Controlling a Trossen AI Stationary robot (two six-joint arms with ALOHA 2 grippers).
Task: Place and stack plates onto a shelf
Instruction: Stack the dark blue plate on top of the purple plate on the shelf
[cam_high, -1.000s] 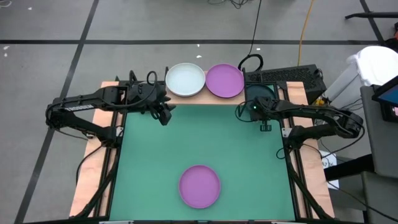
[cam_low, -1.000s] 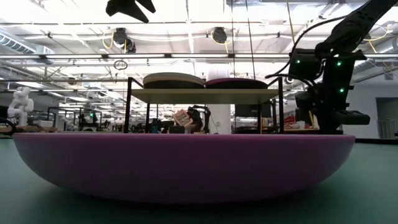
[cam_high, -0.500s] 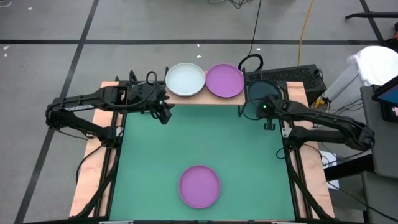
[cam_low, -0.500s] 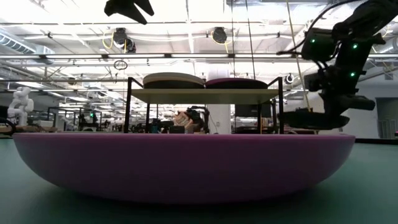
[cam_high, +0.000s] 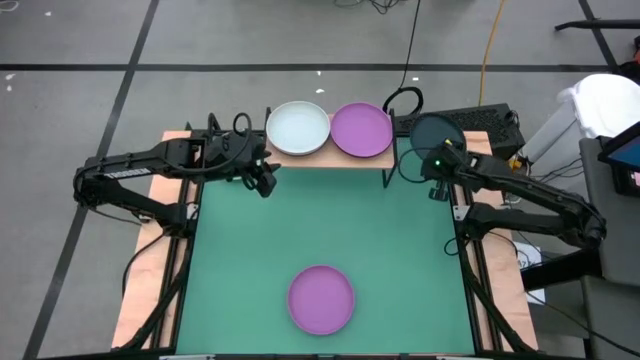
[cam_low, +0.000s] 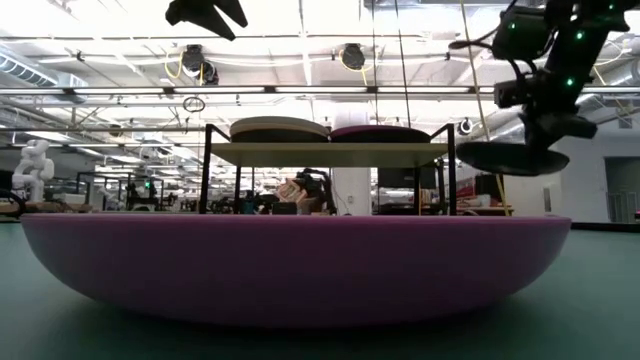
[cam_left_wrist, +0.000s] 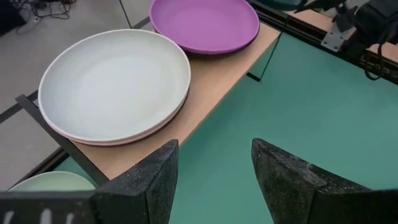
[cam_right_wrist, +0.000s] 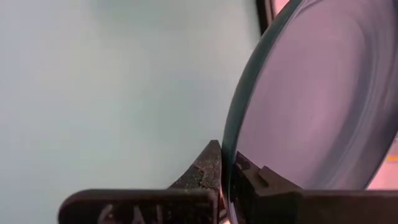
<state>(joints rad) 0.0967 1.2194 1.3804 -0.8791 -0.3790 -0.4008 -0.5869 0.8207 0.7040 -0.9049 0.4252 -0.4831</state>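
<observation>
Hidden and cut-off parts

In the low view the near purple plate (cam_low: 295, 265) fills the foreground and hides the counter behind it and the shelf (cam_low: 325, 153) legs' feet. In the left wrist view a mint plate (cam_left_wrist: 53, 182) is cut off at the bottom edge, and under the white plate (cam_left_wrist: 115, 84) only a pink rim shows. The right wrist view crops the dark plate (cam_right_wrist: 323, 106).

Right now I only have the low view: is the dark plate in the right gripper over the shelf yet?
Observer: No. From above, the dark teal plate hangs just off the shelf's end, beside the purple plate.
Operator: Is the grip sound?
Observer: The right gripper is shut on its rim.
Operator: And the left arm?
Observer: The left gripper is open and empty, in front of the shelf's other end, by the pale plate.
</observation>
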